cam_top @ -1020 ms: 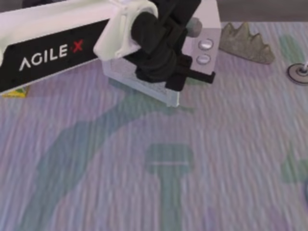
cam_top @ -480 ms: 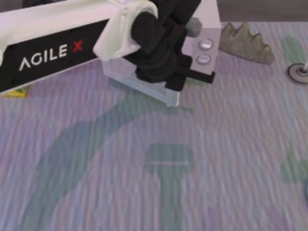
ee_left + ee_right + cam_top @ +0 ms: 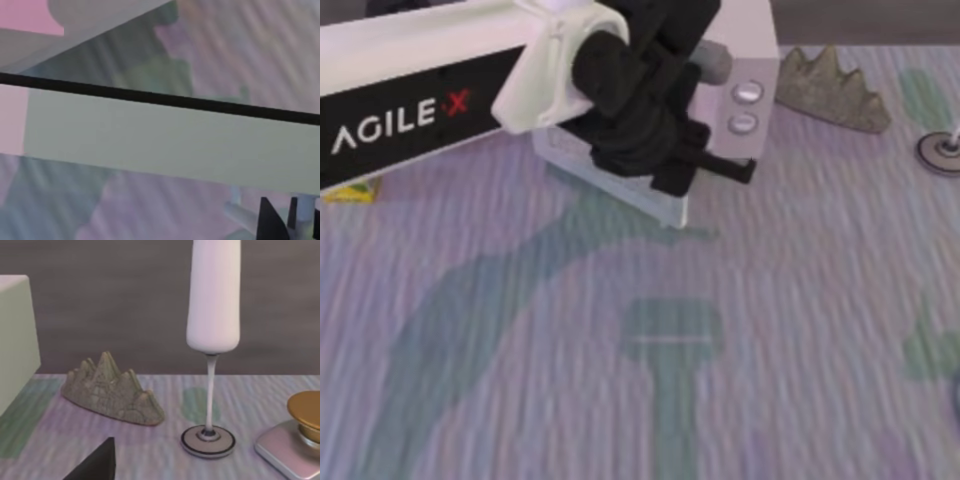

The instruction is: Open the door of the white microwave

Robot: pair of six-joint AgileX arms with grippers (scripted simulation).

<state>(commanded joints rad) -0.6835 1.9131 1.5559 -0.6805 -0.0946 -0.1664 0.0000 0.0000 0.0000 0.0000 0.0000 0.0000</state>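
Rendered tabletop scene — striped table [image 3: 800,330], white microwave [image 3: 750,60], stemmed glass [image 3: 212,335].

Worktop [image 3: 770,330] of streaked lilac with teal-green blotches, filling nearly all the top view. Beyond its far edge, dark grey-brown wall [image 3: 115,305]. Soft, even light, faint shadows.

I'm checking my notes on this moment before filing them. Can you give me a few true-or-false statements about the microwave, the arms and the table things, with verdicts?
1. The door stands partly swung out from the white microwave. True.
2. The left gripper is at the door's free edge. True.
3. The right arm reaches over the microwave. False: only the left arm does.
4. The grey jagged rock ornament lies at the microwave's left. False: at its right.
5. A tall stemmed glass stands upright. True.
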